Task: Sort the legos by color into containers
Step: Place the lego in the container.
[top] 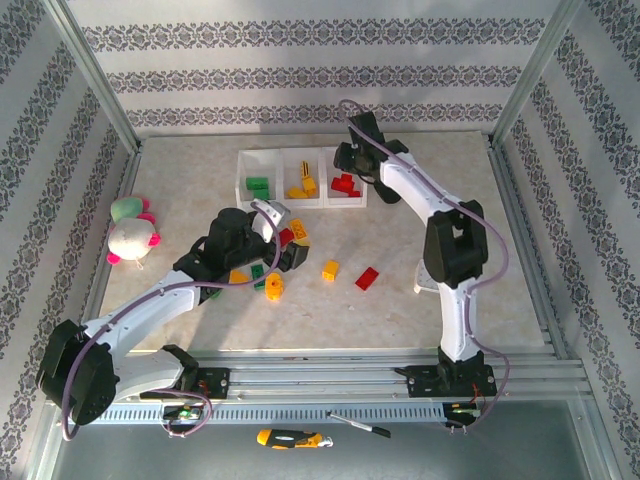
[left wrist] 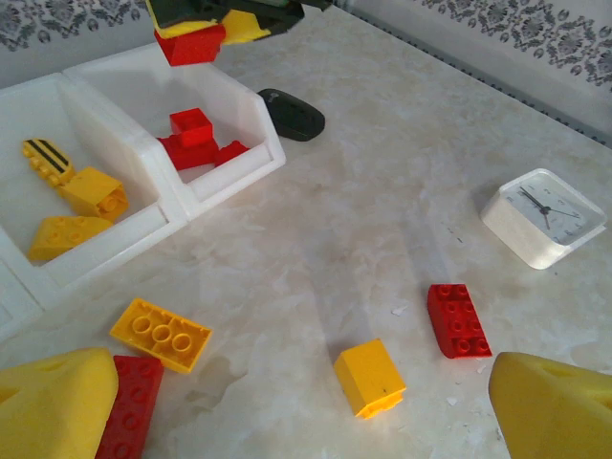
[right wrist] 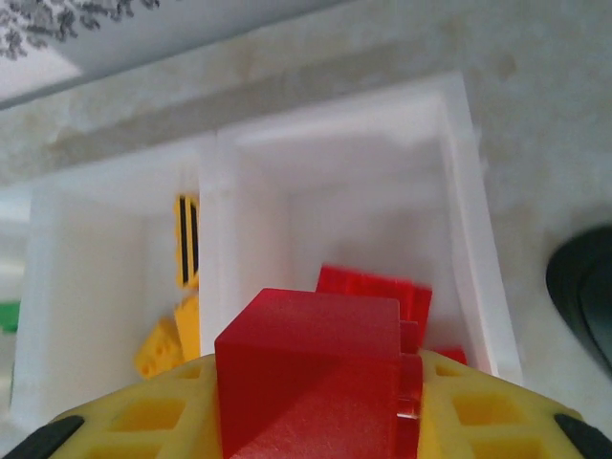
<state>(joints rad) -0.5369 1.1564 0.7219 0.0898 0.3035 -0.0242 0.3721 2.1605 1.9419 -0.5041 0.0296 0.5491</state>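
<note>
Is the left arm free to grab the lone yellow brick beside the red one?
Likely yes: the left gripper is open, and the yellow brick lies just ahead of it, apart from the red brick, nothing covering it.

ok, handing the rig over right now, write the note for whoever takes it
Left gripper: open, empty, hovering over the loose legos.
Right gripper: shut on a red lego, above the red compartment.
Done: the tray holds green, yellow and red bricks, one colour per compartment.
Left: drop the held brick, then sort the loose red, yellow and green ones.
</note>
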